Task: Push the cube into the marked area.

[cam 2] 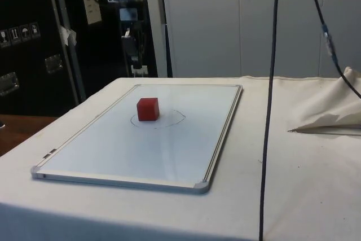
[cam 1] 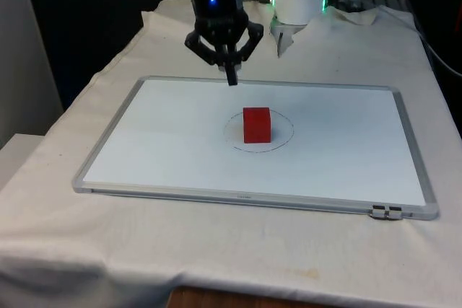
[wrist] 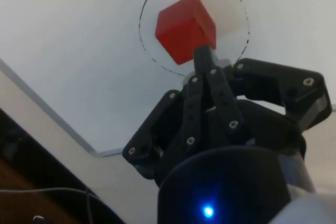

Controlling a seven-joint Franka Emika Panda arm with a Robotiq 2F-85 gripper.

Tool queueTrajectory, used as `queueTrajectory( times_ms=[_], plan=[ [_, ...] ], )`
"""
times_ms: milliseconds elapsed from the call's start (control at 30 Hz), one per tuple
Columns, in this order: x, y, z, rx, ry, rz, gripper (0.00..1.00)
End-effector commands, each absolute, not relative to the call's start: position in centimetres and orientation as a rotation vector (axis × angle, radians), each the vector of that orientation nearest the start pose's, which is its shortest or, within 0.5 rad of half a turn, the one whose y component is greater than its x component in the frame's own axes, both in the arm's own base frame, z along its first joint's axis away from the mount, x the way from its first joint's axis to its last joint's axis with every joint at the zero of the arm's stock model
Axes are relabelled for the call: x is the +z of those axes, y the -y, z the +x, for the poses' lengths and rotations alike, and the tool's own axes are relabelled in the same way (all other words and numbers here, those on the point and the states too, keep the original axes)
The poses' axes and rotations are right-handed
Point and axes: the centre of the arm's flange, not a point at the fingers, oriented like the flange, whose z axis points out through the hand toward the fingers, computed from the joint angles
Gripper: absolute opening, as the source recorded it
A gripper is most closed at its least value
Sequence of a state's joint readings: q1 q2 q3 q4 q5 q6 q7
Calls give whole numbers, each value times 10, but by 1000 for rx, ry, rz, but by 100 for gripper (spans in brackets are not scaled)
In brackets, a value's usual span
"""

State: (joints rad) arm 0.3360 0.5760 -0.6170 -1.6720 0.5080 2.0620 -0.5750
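Note:
A red cube [cam 1: 256, 125] [cam 2: 148, 109] [wrist: 185, 27] sits on a whiteboard [cam 1: 159, 142] [cam 2: 169, 145], inside a thin dashed circle [cam 1: 283, 140] [cam 2: 176, 119] [wrist: 148, 9] drawn near the board's middle. My black gripper [cam 1: 231, 77] [cam 2: 134, 55] [wrist: 203, 56] hangs high above the board, a little in front of the cube and apart from it. Its fingers are pressed together and hold nothing.
The whiteboard's metal frame [cam 1: 245, 198] [cam 2: 223, 134] lies flat on the white cloth. A fold of bunched cloth [cam 2: 333, 111] rises at the side view's right. Black cables [cam 2: 272, 83] hang in front of the side camera.

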Motion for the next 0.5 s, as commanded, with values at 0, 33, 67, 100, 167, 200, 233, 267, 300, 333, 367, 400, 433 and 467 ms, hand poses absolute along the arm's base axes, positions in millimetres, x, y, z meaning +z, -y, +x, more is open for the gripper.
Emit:
queueTrajectory(
  times_ms=[0, 33, 67, 100, 167, 200, 233, 267, 300, 333, 367, 400, 433, 467],
  plan=[
    [318, 111, 656, -5, 146, -3015, 0],
    [324, 109, 653, -14, 137, -3011, 0],
    [327, 107, 652, -18, 135, -3009, 0],
    [330, 106, 651, -23, 132, -3007, 0],
    [335, 103, 648, -30, 128, -3004, 0],
    [339, 102, 647, -36, 124, -3003, 0],
    [344, 98, 645, -43, 122, -2999, 0],
    [346, 98, 644, -48, 123, -3000, 0],
    [343, 98, 646, -32, 129, -2989, 0],
    [347, 97, 643, -50, 121, -3001, 0],
    [349, 96, 642, -54, 124, -3003, 0],
    [351, 96, 641, -57, 123, -3004, 0],
    [353, 95, 640, -62, 124, -3006, 0],
    [354, 94, 640, -67, 124, -3008, 0]
  ],
)
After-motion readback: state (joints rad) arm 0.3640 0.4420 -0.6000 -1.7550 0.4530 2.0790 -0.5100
